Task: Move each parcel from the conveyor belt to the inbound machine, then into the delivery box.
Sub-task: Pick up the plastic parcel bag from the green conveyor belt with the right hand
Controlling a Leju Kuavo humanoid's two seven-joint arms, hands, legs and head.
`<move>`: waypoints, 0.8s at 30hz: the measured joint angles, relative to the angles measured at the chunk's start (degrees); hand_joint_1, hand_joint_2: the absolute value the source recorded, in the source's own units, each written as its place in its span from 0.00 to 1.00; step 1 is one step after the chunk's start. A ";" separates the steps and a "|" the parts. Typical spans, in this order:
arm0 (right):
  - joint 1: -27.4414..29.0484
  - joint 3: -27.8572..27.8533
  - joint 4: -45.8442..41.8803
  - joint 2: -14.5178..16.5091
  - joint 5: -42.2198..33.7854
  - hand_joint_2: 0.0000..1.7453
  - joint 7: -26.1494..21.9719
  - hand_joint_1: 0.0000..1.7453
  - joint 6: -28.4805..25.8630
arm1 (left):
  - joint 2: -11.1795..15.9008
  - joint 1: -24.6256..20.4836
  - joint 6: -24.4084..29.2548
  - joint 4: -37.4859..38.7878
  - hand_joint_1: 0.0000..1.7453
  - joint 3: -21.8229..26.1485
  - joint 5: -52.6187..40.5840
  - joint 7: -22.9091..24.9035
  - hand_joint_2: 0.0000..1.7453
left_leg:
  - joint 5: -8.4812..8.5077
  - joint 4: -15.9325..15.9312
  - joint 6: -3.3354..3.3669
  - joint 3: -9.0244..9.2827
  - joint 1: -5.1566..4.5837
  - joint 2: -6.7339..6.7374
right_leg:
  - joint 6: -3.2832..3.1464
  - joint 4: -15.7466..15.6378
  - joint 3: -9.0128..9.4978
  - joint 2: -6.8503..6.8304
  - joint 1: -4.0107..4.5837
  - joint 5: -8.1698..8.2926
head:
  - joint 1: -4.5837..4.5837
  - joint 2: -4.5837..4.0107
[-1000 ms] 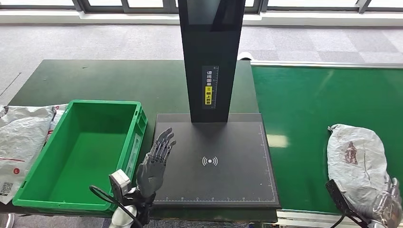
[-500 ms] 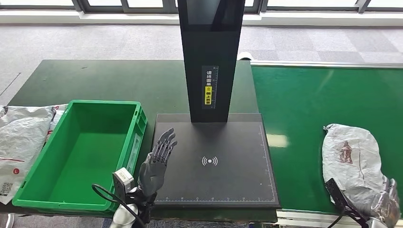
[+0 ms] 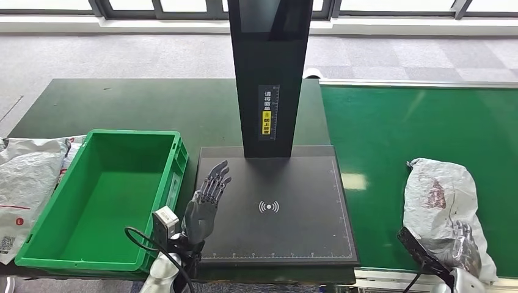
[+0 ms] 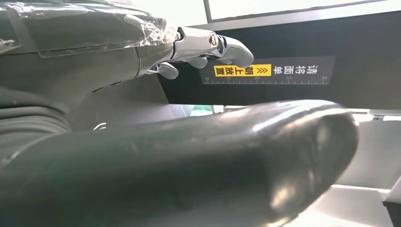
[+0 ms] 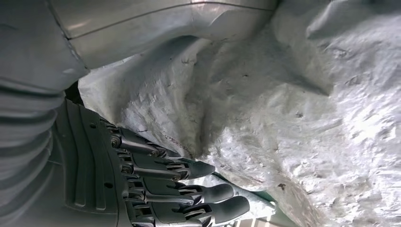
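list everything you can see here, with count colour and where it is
parcel: 1, silver-grey bag with a dark print, on the conveyor belt at the right, under the right hand
conveyor belt: 1, bright green, right side
inbound machine: 1, black flat plate with a black upright column, centre
delivery box: 1, green crate, nothing visible inside, left of the machine
table: 1, dark green, under the box and machine
other bags: at least 1, silver-white, far left beside the box
left hand: 1, dark grey, fingers spread, over the plate's left edge, holding nothing
right hand: 1, grey, fingers closed on the parcel's near end
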 joint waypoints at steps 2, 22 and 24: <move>-0.14 0.31 0.49 -0.11 -0.23 1.00 -0.64 0.79 1.20 | 0.01 -0.03 -0.03 0.38 0.00 0.00 0.00 0.00 0.00 | -0.01 0.00 0.02 0.11 0.04 0.04 | 0.06 -0.08 0.15 0.06 0.03 0.04 | 0.00 0.00; 1.55 3.00 -2.24 0.01 -1.68 1.00 -4.19 1.00 3.79 | 0.11 0.18 -0.05 1.22 0.00 0.00 -0.38 0.02 0.00 | -0.04 0.18 0.37 0.10 0.07 0.00 | 0.39 -0.26 0.39 0.05 0.05 0.21 | -0.01 0.00; 1.59 3.08 -2.33 0.04 -1.68 1.00 -4.20 1.00 3.83 | 0.11 0.18 -0.05 1.22 0.00 0.00 -0.49 0.02 0.00 | -0.04 0.18 0.37 0.08 0.07 0.00 | 0.39 -0.26 0.37 0.03 0.05 0.20 | -0.01 0.00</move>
